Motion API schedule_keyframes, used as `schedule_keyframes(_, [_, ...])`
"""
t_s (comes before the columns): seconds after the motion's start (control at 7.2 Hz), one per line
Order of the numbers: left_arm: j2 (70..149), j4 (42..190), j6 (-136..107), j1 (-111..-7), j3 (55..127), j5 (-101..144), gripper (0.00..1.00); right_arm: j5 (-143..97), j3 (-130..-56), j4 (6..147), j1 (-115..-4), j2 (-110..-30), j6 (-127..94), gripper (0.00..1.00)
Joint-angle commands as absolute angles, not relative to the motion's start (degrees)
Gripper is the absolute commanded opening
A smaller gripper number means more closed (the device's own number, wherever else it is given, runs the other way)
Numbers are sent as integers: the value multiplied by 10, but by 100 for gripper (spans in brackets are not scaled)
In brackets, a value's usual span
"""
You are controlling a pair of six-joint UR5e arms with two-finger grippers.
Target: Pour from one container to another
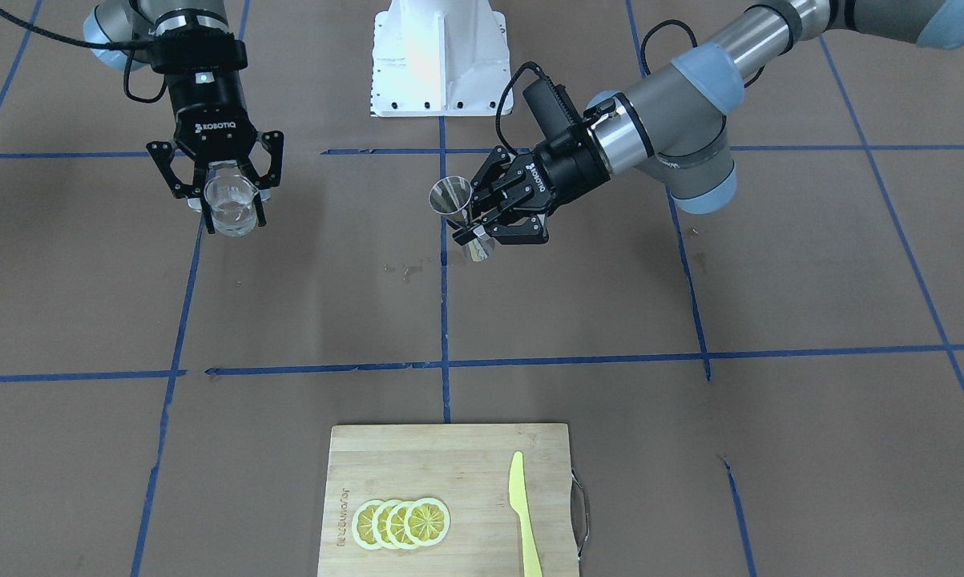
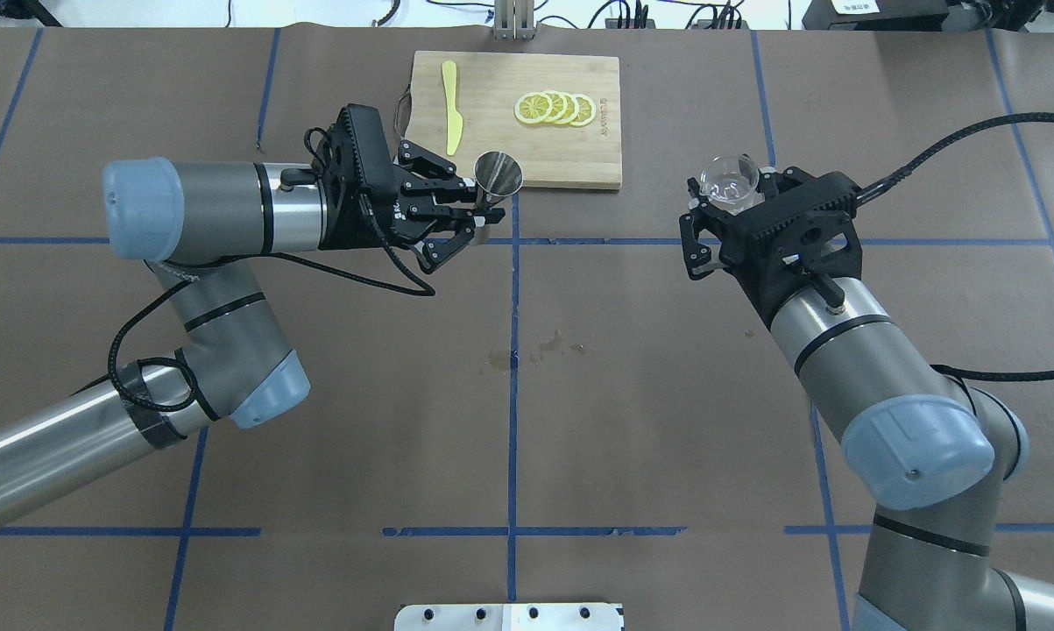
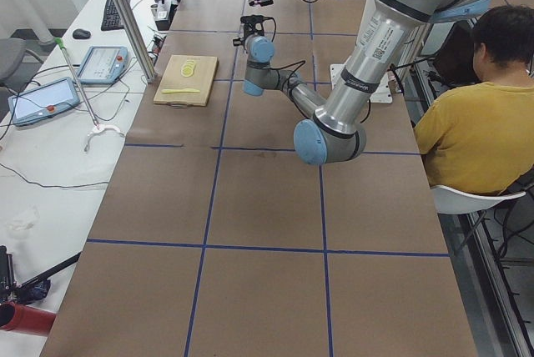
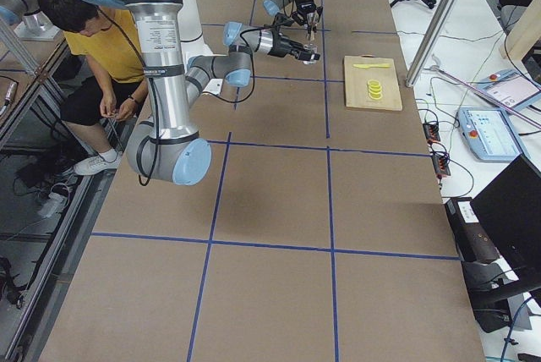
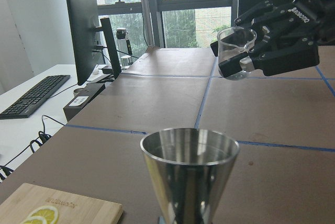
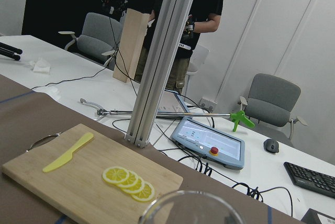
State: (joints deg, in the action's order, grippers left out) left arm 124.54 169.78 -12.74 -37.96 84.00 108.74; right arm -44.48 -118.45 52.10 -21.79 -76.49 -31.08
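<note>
**mixr_99:** So how far along is the pour? Looks like nothing's happened yet, tbh.

**benchbot:** Pretty much. Both pickups are done. The right pincer (image 1: pixel 231 210) is clenched around the glass cup (image 1: pixel 229 200), holding it upright in the air off on the robot's right side. The left pincer (image 1: pixel 482 228) is gripping the jigger (image 1: pixel 451 196) at its narrow waist, wide mouth up, above the middle of the bench (image 1: pixel 578 304).

**mixr_99:** Anything in the cup?

**benchbot:** Looks like a bit of clear liquid at the bottom, but I can't swear to it. From what shows of the jigger, I can't tell if anything's in it.

**mixr_99:** So what's left?

**benchbot:** The whole pour, I'd say. The two are well apart, and the cup isn't tipped at all. The cup has to come over so its lip sits above the jigger's mouth, then tilt. That mouth is small, so the aim matters. The cutting board (image 1: pixel 449 457) on the near side looks irrelevant.
</note>
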Motion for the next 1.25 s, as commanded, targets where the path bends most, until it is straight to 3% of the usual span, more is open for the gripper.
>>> schedule_keyframes(0.0, [1245,1697,-127,-378,839,1086,0,-426,-1187,662,-216,-665,-300,0])
schedule_keyframes(1.11, [1246,1698,-127,-369,839,1076,0,-396,-1154,819,-207,-568,-232,0])
